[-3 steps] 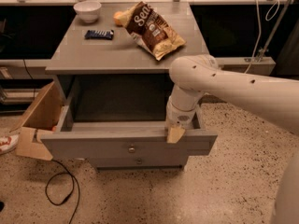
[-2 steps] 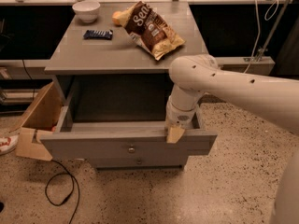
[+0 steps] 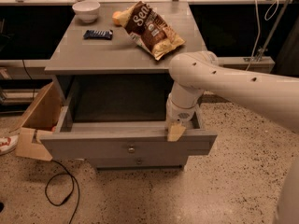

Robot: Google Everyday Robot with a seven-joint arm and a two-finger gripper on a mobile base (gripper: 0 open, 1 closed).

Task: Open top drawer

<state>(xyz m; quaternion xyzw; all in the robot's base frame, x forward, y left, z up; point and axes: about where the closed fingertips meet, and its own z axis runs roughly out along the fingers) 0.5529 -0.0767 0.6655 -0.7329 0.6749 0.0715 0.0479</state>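
The top drawer (image 3: 93, 147) of the grey cabinet is pulled far out. Its wide flat front panel carries a small round metal knob (image 3: 131, 149), and its deep box shows empty. My gripper (image 3: 176, 130) hangs from the white arm at the right end of the drawer's front edge, with a tan fingertip (image 3: 175, 133) over the top of the panel. A shorter drawer front with a similar knob (image 3: 138, 161) shows just below.
On the cabinet top (image 3: 93, 55) lie a chip bag (image 3: 152, 29), a white bowl (image 3: 86, 9), a dark candy bar (image 3: 98, 34) and an orange item (image 3: 117, 17). A cardboard box (image 3: 37, 120) stands left of the drawer. A black cable (image 3: 60, 190) lies on the speckled floor.
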